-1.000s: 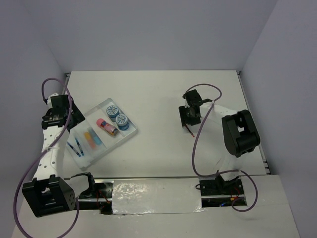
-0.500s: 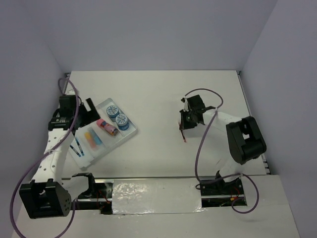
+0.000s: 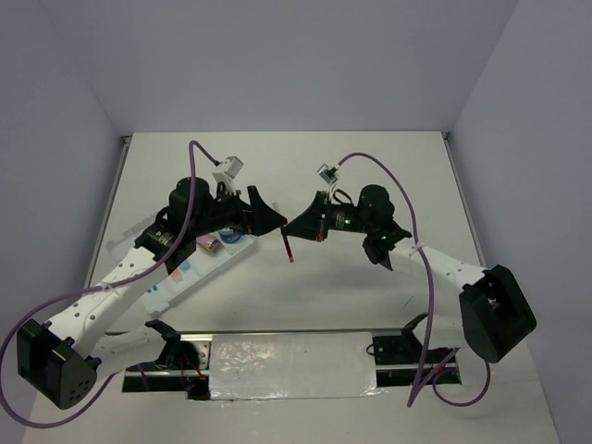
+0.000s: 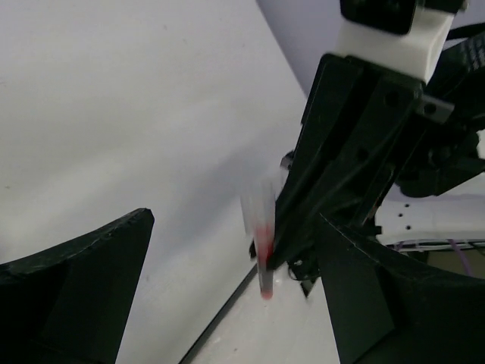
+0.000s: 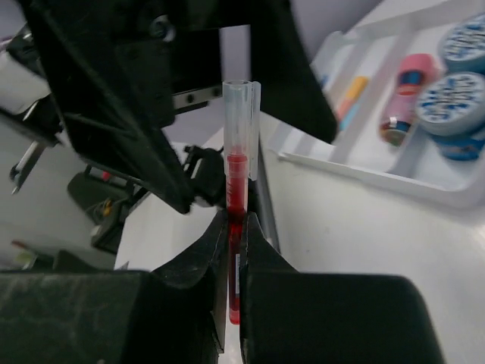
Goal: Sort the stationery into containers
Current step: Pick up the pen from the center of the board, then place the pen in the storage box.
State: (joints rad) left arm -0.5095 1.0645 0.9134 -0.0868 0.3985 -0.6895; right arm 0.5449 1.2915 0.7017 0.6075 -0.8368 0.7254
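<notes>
White table (image 3: 370, 176), plain grey walls, nothing fancy. The right claw (image 5: 233, 227) is clamped shut on the lower half of a red pen (image 5: 236, 152), which is held roughly level with its clear cap end sticking out past the fingertips. The left claw (image 4: 235, 220) sits just beside it with its jaws spread wide and nothing in them, so to me it looks like a handoff in mid-air over the middle of the table.

Further out to the left is the tray (image 5: 356, 167). It's already got the two blue rolls (image 5: 462, 95), a pink tube (image 5: 402, 106) and an orange bar (image 5: 350, 95) in its compartments. As far as I can tell the pen is the last loose thing, so this looks nearly done.

The right wrist view is the only one that shows the pinch and the tray contents clearly. From the top the left arm covers most of the tray. The left wrist view just gives a blurry pen.
</notes>
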